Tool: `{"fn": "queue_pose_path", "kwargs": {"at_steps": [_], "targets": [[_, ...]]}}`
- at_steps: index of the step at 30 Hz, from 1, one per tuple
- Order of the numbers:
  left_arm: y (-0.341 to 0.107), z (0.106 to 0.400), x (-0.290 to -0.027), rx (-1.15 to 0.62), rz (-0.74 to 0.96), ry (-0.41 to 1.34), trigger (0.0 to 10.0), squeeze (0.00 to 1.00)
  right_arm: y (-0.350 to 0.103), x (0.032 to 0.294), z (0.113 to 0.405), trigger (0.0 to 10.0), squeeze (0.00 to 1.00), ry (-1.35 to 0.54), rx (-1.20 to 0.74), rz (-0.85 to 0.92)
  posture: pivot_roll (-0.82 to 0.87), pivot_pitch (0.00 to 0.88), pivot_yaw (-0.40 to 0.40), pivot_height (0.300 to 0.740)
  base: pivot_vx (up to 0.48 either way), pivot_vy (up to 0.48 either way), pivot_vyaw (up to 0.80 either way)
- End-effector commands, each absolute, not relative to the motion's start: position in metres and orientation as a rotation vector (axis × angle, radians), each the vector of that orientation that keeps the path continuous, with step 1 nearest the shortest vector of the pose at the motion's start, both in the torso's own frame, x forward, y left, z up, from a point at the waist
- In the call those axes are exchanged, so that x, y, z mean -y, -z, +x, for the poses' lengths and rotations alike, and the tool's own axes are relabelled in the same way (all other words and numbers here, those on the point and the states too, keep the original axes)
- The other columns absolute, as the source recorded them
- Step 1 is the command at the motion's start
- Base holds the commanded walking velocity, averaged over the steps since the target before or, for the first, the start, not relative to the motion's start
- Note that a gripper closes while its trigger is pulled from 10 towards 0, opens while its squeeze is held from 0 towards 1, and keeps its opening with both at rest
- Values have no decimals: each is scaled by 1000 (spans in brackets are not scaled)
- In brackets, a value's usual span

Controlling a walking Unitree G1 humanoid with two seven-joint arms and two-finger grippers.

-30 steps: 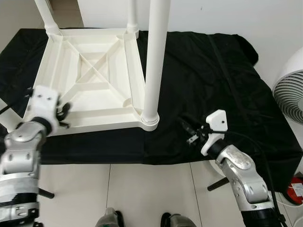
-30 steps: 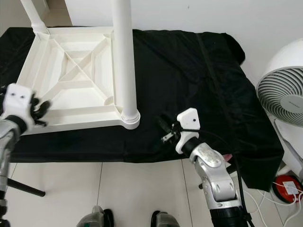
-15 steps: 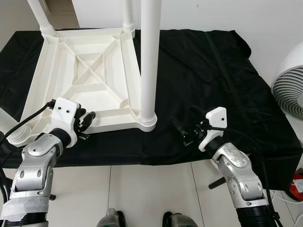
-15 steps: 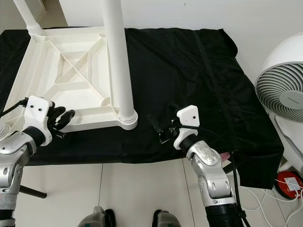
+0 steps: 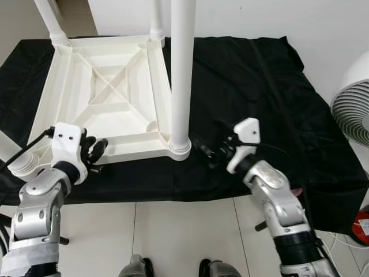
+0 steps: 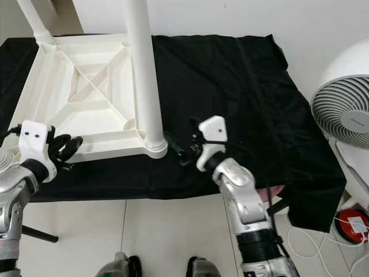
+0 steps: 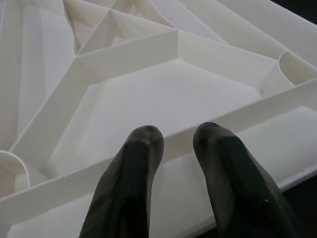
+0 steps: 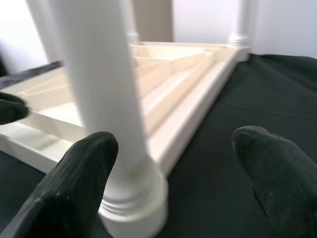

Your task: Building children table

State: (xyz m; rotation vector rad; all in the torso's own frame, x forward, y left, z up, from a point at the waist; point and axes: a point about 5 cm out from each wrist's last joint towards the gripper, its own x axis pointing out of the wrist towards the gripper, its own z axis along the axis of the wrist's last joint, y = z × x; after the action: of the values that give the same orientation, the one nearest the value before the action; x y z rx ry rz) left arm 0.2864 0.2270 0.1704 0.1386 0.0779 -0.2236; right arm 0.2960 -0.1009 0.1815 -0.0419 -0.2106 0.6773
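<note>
Upturned white table [image 5: 109,92] lies on black cloth [image 5: 259,86]. Right gripper [image 5: 209,154] just beside its near corner leg [image 5: 181,69], jaws released; left gripper [image 5: 97,151] over table's near rail, jaws nearly closed, grasping nothing

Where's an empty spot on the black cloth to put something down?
The black cloth sheet lies bare between the upside-down white plastic table and the white fan. It is crowded at the table's near edge: the right tool sits beside the upright white table leg, and the left tool is at the rim.
</note>
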Motion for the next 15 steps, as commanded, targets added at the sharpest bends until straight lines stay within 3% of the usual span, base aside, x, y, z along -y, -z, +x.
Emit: {"fn": "queue_pose_path", "kwargs": {"at_steps": [1, 3, 7, 15], "targets": [[-170, 286, -240, -78, 145, 7, 10000, 0, -179, 99, 297, 10000, 0, -680, 199, -51, -60, 107, 48, 740, 0, 0, 0], [-176, 289, -240, -64, 166, 9, 10000, 0, -180, 82, 303, 10000, 0, -730, 204, -28, -53, 99, 47, 740, 0, 0, 0], [-181, 291, -239, -49, 175, 13, 10000, 0, -182, 72, 310, 10000, 0, -769, 207, -27, -52, 95, 45, 740, 0, 0, 0], [-189, 294, -235, -26, 189, 22, 10000, 0, -191, 67, 321, 10000, 0, -798, 231, -37, -34, 96, 28, 740, 0, 0, 0]]}}
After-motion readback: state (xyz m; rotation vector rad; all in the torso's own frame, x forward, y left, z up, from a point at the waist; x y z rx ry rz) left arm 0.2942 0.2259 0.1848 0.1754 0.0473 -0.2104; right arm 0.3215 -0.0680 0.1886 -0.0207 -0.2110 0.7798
